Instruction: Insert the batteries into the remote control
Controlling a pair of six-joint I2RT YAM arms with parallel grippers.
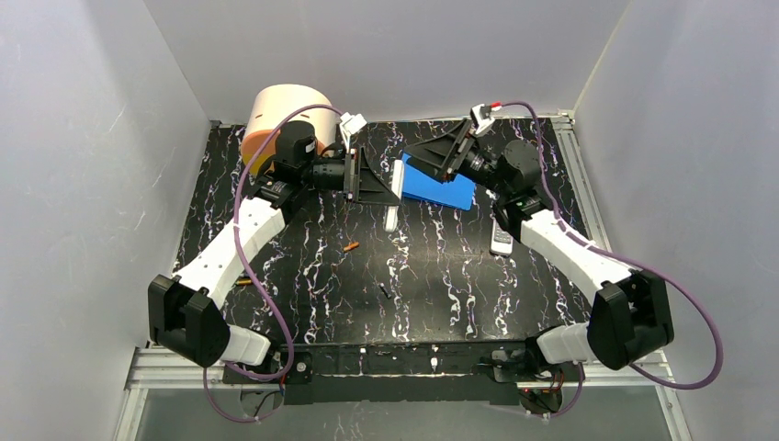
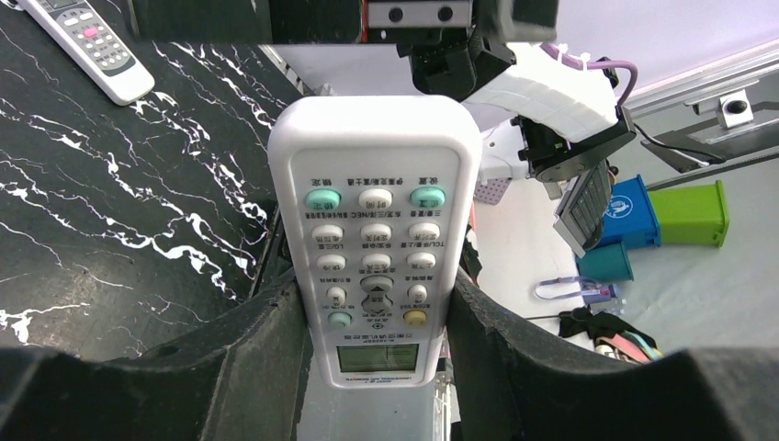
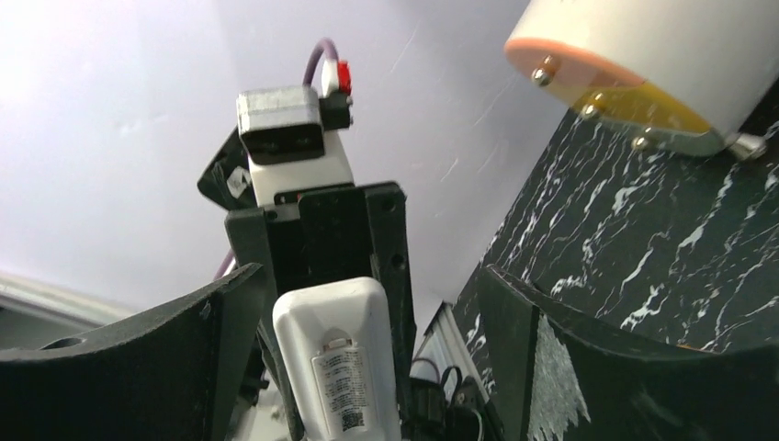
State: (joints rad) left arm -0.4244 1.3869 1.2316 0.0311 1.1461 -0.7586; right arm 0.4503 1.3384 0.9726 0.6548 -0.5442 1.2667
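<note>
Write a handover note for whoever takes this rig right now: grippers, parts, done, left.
Left gripper: shut on the white plastic push-button remote control, buttons facing its wrist camera.
Right gripper: open, empty, facing the remote's labelled back.
Batteries: small orange cylinder battery and dark cylinder battery lie loose on the black marbled table; second orange battery lies beside the left arm.
Done: remote in hand.
Left: pick up batteries and load them. Cannot tell whether the compartment is open.
</note>
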